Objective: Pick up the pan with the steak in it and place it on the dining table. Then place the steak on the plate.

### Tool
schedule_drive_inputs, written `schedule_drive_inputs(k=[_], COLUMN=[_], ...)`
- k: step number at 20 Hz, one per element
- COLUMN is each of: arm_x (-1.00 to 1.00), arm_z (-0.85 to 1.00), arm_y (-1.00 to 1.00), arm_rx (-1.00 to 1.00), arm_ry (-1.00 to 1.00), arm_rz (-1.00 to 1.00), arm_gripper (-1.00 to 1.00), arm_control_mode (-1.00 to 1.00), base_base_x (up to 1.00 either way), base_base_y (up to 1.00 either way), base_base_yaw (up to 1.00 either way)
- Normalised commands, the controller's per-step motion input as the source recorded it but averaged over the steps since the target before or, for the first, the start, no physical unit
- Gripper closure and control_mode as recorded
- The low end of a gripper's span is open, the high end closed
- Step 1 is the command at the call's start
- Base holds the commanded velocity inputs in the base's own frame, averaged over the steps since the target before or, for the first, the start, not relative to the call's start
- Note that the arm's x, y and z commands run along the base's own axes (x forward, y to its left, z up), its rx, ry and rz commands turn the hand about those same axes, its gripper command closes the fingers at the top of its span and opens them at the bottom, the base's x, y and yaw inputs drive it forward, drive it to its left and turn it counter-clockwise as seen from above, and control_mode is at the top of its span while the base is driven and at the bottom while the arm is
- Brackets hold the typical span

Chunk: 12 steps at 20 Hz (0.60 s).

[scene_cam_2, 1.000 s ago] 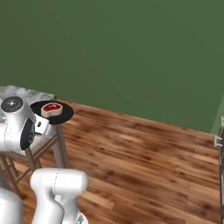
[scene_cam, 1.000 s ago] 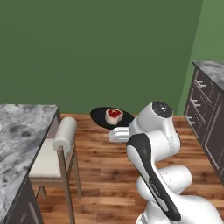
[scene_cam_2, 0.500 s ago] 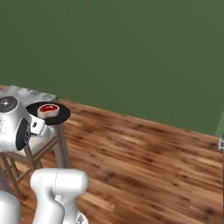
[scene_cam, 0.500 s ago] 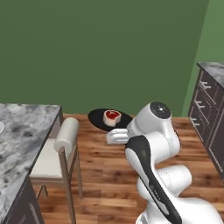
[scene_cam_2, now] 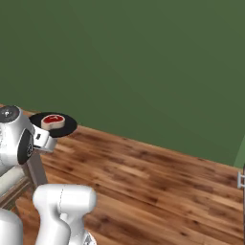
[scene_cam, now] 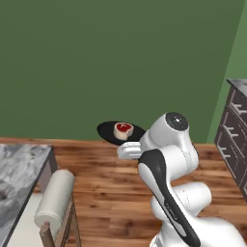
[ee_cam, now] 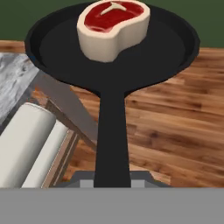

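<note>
Steak (ee_cam: 113, 27) sits inside the pan (ee_cam: 109, 48), toward its far half from where my hand camera looks, red face up with the pale fatty rim all round. I see the pan's long black handle (ee_cam: 112, 140) running straight down to the bottom of that view, where my claw (ee_cam: 113, 181) is clamped shut on its end; the fingertips themselves are mostly hidden under the handle. From the left base view the pan (scene_cam: 120, 132) hangs level in the air over the wooden floor (scene_cam: 111, 193), out in front of the arm's white wrist, with the steak (scene_cam: 123, 130) near its middle. The right base view shows the same: pan (scene_cam_2: 53, 124) aloft beside the arm, steak (scene_cam_2: 53, 121) on it.

Below and to the left of the pan, the marbled tabletop (scene_cam: 19, 178) of the dining table shows its corner, and a chair (scene_cam: 55, 202) with a pale rolled back stands just beside it. Dark drawers (scene_cam: 236, 130) line the right edge of the left base view. I can read no writing or labels anywhere; the pan and walls are plain.
</note>
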Motion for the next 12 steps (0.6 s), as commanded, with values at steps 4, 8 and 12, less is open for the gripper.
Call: schedule_drive_inputs(k=[4,8,12], arm_x=[0.0,0.0,0.0], arm_z=[0.0,0.0,0.0], arm_y=[0.0,0.0,0.0], arm_rx=[0.0,0.0,0.0], arm_ry=[0.0,0.0,0.0], arm_rz=[0.0,0.0,0.0], arm_gripper=[1.0,1.0,1.0], arm_control_mode=[1.0,1.0,1.0], base_base_x=[1.0,1.0,1.0], base_base_y=[-0.31,-0.26,-0.19], base_base_yaw=[0.0,0.0,0.0])
